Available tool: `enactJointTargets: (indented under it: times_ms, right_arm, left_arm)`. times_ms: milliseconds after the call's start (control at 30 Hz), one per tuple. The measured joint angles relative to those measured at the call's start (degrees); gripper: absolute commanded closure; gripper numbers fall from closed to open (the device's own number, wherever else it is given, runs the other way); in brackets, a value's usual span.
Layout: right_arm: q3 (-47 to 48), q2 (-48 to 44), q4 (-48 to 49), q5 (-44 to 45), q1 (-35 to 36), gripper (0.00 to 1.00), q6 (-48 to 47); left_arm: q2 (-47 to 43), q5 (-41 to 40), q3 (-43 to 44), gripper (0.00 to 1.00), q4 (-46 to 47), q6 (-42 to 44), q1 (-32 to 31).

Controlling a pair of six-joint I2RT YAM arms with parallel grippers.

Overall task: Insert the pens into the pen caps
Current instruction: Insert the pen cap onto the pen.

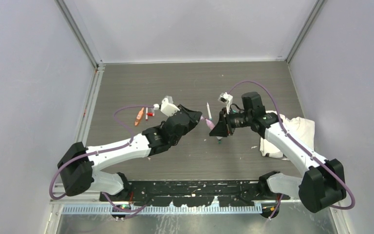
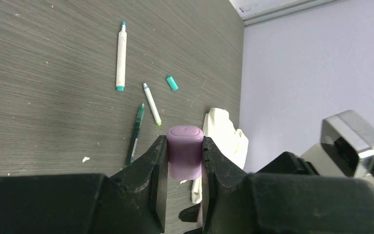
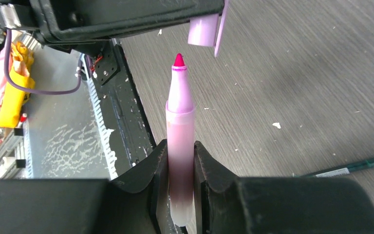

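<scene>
My left gripper [image 2: 185, 144] is shut on a stubby purple pen cap [image 2: 185, 151], held above the table. A pink pen [image 3: 180, 122] stands gripped by its body in my right gripper [image 3: 180, 146], red tip pointing at that cap [image 3: 203, 30], a short gap apart. From above, both grippers [image 1: 199, 119] [image 1: 219, 127] meet at mid-table. Loose on the table lie a white pen with teal ends [image 2: 121, 56], a thin white pen [image 2: 152, 103], a dark green pen [image 2: 135, 134] and a teal cap [image 2: 172, 83].
A crumpled white cloth [image 1: 297, 130] lies at the right, under the right arm. An orange pen [image 1: 139, 117] and a small red cap [image 1: 147, 115] lie at the left. Grey walls [image 1: 34, 73] close in the table on three sides.
</scene>
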Motion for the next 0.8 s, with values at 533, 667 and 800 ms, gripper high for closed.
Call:
enactJointTargets:
  times_ms: [533,667,800]
  right_arm:
    - [0.00,2.99,0.24,2.73,2.47,0.99,0.22]
    - [0.00,3.26,0.22,3.48,2.47,0.99,0.20]
    - [0.00,3.26,0.24,4.02,2.47,0.99,0.17]
  left_arm:
    - [1.46,-1.46,0.00,0.99,2.19,-1.95,-1.07]
    - [1.46,-1.77,-0.04,0.99,2.58,-2.29,-1.07]
    - [1.46,-2.08,-0.70,0.99,3.21,-3.13,-1.07]
